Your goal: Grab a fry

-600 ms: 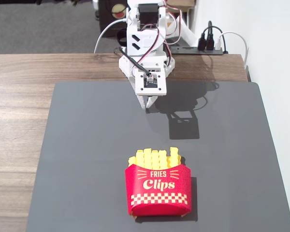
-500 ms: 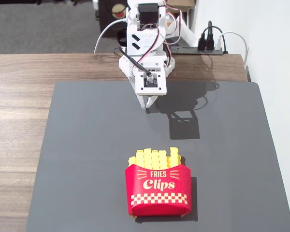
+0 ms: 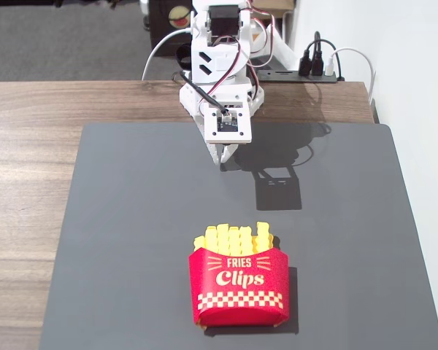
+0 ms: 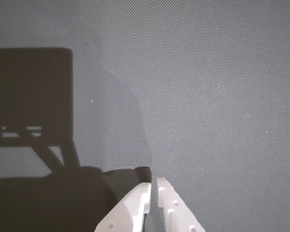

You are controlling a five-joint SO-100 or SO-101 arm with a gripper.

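Several bright-yellow crinkle-cut fries [image 3: 233, 238] stand bunched upright in the red "FRIES Clips" carton [image 3: 239, 287] near the front of the grey mat; no single fry stands apart. My white gripper [image 3: 224, 155] hangs near the mat's far edge, well behind the carton, pointing down. In the wrist view the gripper [image 4: 153, 183] shows two white fingertips nearly together with only a thin slit between them and nothing held. The fries and carton are out of the wrist view, which shows only bare mat and the arm's shadow.
The grey mat [image 3: 131, 219] covers most of a wooden table [image 3: 29, 146]. The arm's base [image 3: 219, 65] stands at the table's far edge, with cables and a power strip [image 3: 306, 69] behind it. A white wall lies at the right.
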